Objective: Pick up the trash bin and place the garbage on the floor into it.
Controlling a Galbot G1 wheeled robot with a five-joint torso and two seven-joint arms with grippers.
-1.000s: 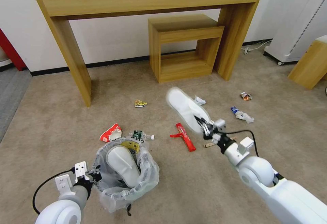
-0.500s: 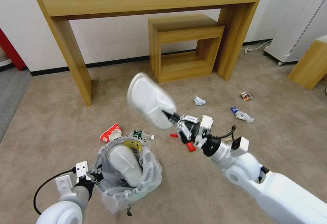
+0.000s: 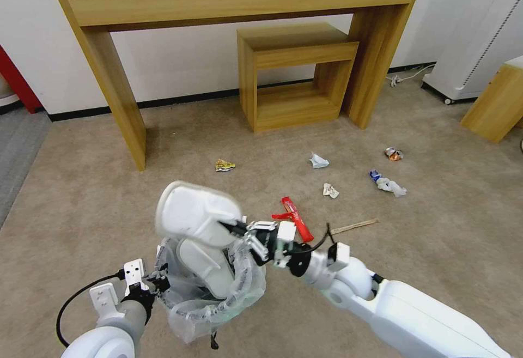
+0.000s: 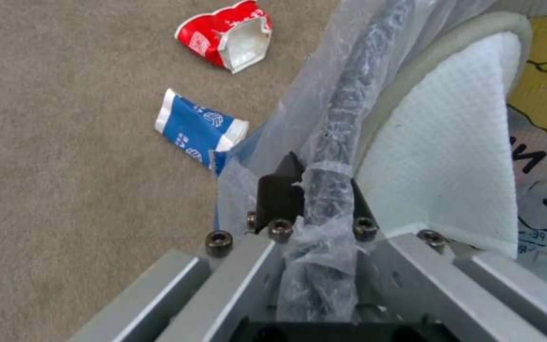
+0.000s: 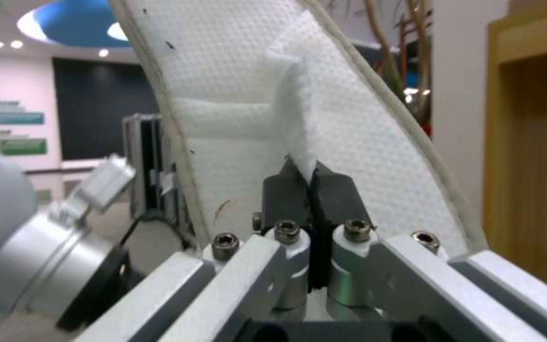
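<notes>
Right gripper (image 3: 239,229) is clamped shut on a white slipper (image 3: 197,215), pinching a fold of its fabric upper; the right wrist view shows the 2 dark pads (image 5: 284,194) pressed together on that fold. Slipper hangs directly over the mouth of the trash bin (image 3: 242,287), tilted, its long axis running away from the gripper toward the robot's left, sole side down. Judgement: the drop hinges on this one relation. The slipper sits above the bin opening but its far end reaches to or past the left rim, so the toe likely needs to tip downward before release.

Left gripper (image 3: 154,280) is closed on the bin's rim, bag plastic caught between the pads (image 4: 278,199), holding the bin off the carpet at the robot's lower left. 1 slipper in the bin (image 3: 206,262) stands nearly upright inside and takes up much of the opening, so room for the 2nd looks tight.

Litter on the floor: a red wrapper (image 3: 295,217) and wooden stick (image 3: 354,226) just beyond the right arm, crumpled papers (image 3: 319,161) farther out, a crushed can (image 3: 393,154) well to the right. The left wrist view shows a red-white cup (image 4: 229,34) and a blue-white cup (image 4: 196,127) on the carpet beside the bin. Right arm is the nearer one for most of these.
</notes>
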